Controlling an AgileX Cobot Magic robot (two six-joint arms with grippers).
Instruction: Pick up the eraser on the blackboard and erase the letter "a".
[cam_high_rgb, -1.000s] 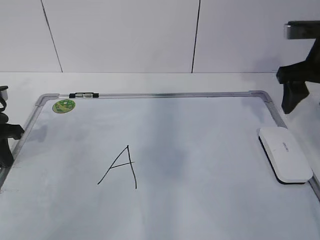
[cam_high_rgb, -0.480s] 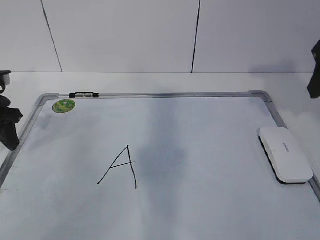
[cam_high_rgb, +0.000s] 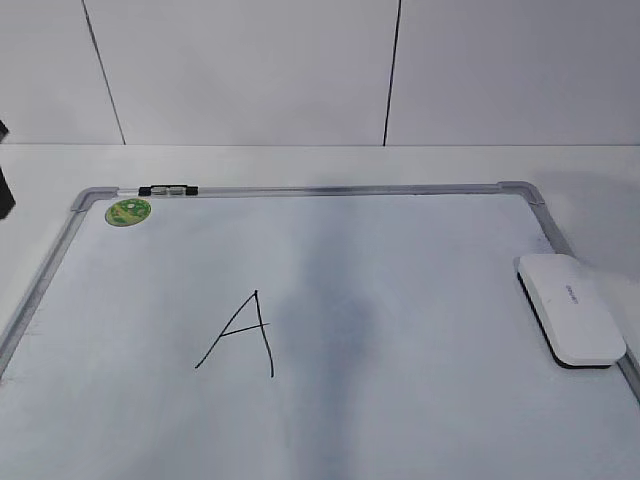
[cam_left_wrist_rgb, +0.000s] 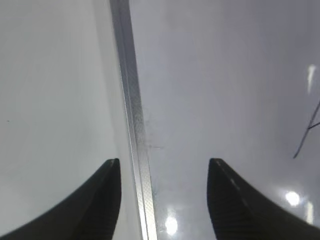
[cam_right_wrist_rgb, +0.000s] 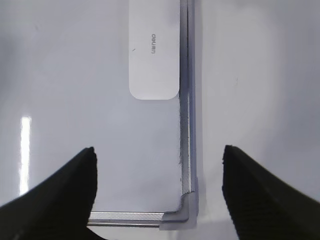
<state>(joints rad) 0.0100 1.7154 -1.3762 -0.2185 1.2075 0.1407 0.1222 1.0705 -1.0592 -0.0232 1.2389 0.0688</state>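
Note:
The eraser (cam_high_rgb: 570, 308) lies flat on the whiteboard (cam_high_rgb: 420, 260) against its right frame edge. It also shows in the right wrist view (cam_right_wrist_rgb: 153, 50), grey mark on top. A pointed capital "A" (cam_high_rgb: 243, 335) is drawn at the board's left centre; no lowercase "a" shows in any view. My right gripper (cam_right_wrist_rgb: 159, 160) is open and empty above the board's near right corner, apart from the eraser. My left gripper (cam_left_wrist_rgb: 164, 170) is open and empty over the left frame rail (cam_left_wrist_rgb: 131, 115). One stroke of the "A" (cam_left_wrist_rgb: 306, 137) shows at that view's right edge.
A round green sticker (cam_high_rgb: 128, 211) sits in the board's far left corner. A small black and silver piece (cam_high_rgb: 168, 189) lies on the far frame rail. White table surrounds the board, and a panelled white wall stands behind it.
Both arms have drawn up and outward in the exterior view. The right one has left the picture; the left shows only as a dark sliver at the left edge. The eraser has not moved.

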